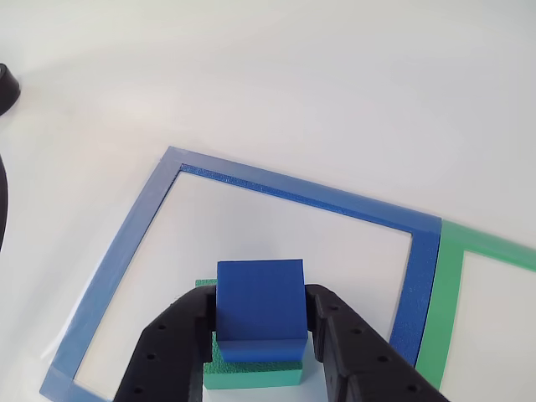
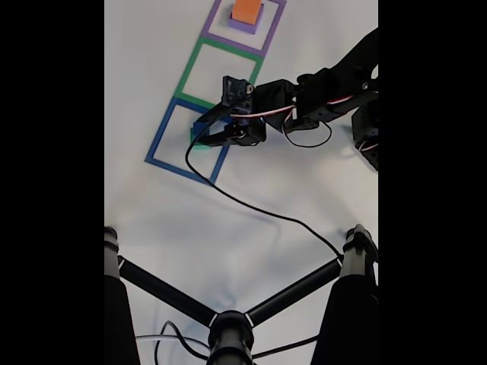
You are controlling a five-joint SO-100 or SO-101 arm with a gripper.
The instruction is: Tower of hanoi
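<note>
In the other view, my claw [image 1: 260,327] comes in from the bottom edge, its two black fingers [image 1: 180,335] pressed against the left and right sides of the blue cube [image 1: 260,306]. The cube sits on top of the green block [image 1: 251,373], whose edge shows below and at the cube's left. Both lie inside the blue tape square [image 1: 285,188] on the white table [image 1: 293,84], near its lower side in this view, and a green tape square [image 1: 448,285] adjoins it on the right.

In the fixed view, my arm [image 2: 319,95] reaches in from the right to the blue tape square [image 2: 160,137], and my claw [image 2: 209,133] hides most of the two blocks; only a sliver of green [image 2: 199,144] shows beneath it. This view adds the far end of the row: the orange block [image 2: 247,11] stacked on the purple slab [image 2: 245,26] inside the purple tape square [image 2: 268,38], well apart from my claw, with the green tape square [image 2: 186,76] between. A black cable [image 2: 259,209] trails across the table, and a black stand [image 2: 228,331] spreads along the bottom.
</note>
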